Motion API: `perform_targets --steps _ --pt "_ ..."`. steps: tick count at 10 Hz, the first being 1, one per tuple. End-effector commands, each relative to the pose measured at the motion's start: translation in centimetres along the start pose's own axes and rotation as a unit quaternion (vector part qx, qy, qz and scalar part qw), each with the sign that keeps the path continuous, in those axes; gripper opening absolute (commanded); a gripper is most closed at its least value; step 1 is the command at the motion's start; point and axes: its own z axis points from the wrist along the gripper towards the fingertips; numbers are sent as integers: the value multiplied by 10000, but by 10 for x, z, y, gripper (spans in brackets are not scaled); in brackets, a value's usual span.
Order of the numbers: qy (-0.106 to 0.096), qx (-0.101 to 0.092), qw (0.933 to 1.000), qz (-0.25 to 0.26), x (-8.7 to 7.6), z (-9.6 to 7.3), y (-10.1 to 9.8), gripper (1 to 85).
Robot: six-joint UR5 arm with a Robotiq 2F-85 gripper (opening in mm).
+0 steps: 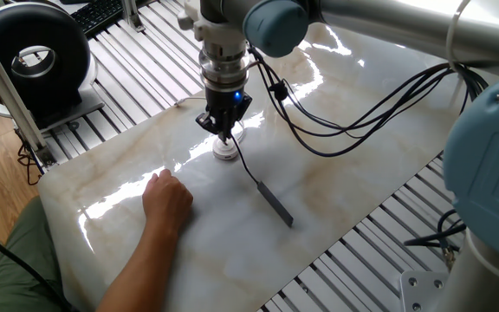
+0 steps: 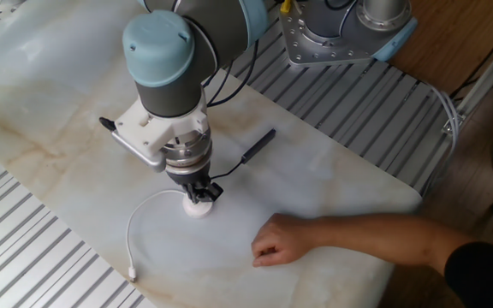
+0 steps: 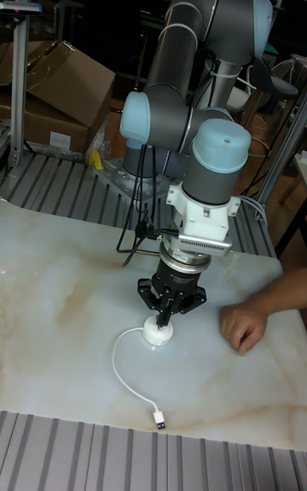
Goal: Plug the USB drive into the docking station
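Tall fixed view shows the gripper (image 3: 165,318) pointing straight down over the docking station (image 3: 159,333), a small white round puck lying flat on the pale marbled counter (image 3: 60,320). Its black fingers are drawn close together just above the puck's centre, and they appear to pinch the small plug at the end of the thin black cable, though the plug itself is too small to make out. A thin pale wire (image 3: 128,380) loops away from the docking station toward the near edge of the counter and ends in a white connector lying there.

From one fixed view, the USB drive (image 1: 275,204) is seen as a slim grey bar lying flat on the counter, apart from the docking station, on the side away from the hand. Its black cable (image 1: 243,165) rises from the bar's nearer end up into the gripper's fingertips above the puck. A blue light glows on the gripper body.

A person's hand (image 1: 168,200) rests on the counter near the docking station, not touching it; in the other fixed view the forearm reaches in from the right edge, with the hand loosely curled. Beyond the counter in one fixed view sits a black round fan (image 1: 29,48) on the slatted metal frame.
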Motion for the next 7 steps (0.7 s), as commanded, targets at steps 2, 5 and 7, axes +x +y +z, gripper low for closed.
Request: perform_targets --steps 2,5,7 --pt "124 -31 9999 52 5 0 1 13" --pt "154 -8 9999 45 8 0 0 13" --pt "155 36 9998 -70 8 0 -2 13"
